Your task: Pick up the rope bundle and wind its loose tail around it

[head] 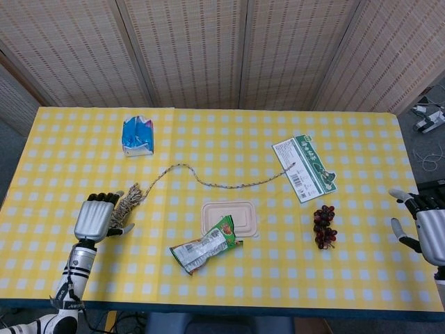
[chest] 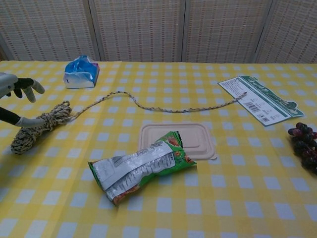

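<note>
Now left hand (head: 96, 217) spread over speckled beige coiled rope bundle (chest: 37, 127) at left of yellow checked table (head: 361, 271), thumb touching, not yet gripping. Right hand (head: 425, 224) open, idle. Bundle likely light, floppy; grasp mid-coil. Thin tail (head: 229, 184) trails rightward.
</note>
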`<state>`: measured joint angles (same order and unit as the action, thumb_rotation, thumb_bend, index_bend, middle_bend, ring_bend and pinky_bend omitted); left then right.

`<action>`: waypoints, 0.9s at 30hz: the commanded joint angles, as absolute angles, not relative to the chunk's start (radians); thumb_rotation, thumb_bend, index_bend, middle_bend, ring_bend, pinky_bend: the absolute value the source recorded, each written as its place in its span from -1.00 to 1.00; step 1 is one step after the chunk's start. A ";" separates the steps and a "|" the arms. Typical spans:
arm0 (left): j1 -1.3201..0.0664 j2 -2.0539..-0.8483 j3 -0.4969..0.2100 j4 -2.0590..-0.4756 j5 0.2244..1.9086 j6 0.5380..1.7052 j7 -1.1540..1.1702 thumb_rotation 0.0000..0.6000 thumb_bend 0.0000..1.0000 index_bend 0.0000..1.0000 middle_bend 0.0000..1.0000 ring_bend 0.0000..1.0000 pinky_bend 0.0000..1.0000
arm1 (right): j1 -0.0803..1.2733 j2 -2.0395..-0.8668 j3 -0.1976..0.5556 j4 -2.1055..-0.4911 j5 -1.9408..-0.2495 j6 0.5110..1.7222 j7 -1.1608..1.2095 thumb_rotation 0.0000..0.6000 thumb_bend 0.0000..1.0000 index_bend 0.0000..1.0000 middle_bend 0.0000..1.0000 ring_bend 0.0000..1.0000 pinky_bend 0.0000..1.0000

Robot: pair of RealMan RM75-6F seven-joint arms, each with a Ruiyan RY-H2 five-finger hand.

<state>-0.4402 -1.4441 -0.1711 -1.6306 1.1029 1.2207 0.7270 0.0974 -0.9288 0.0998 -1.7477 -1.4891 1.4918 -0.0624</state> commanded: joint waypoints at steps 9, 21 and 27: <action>-0.469 -1.527 -0.169 -1.525 0.972 1.223 0.798 0.00 -0.68 -0.42 -0.39 -0.44 -0.46 | 0.093 -0.930 0.097 -1.745 -1.486 1.493 -0.058 1.00 -0.27 -0.47 -0.25 -0.33 -0.21; -0.502 -1.592 -0.167 -1.441 0.879 1.214 0.857 0.08 -0.68 -0.41 -0.39 -0.44 -0.46 | 0.084 -0.927 0.094 -1.746 -1.476 1.494 -0.060 1.00 -0.27 -0.47 -0.25 -0.33 -0.21; -0.518 -1.621 -0.178 -1.392 0.850 1.212 0.861 0.08 -0.68 -0.36 -0.39 -0.44 -0.46 | 0.080 -0.928 0.093 -1.743 -1.473 1.496 -0.057 1.00 -0.27 -0.47 -0.25 -0.33 -0.21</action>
<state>-0.5143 -1.6156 -0.1740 -1.3986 0.8566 1.2140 0.8630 0.0802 -0.9280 0.0930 -1.7432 -1.4734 1.4956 -0.0568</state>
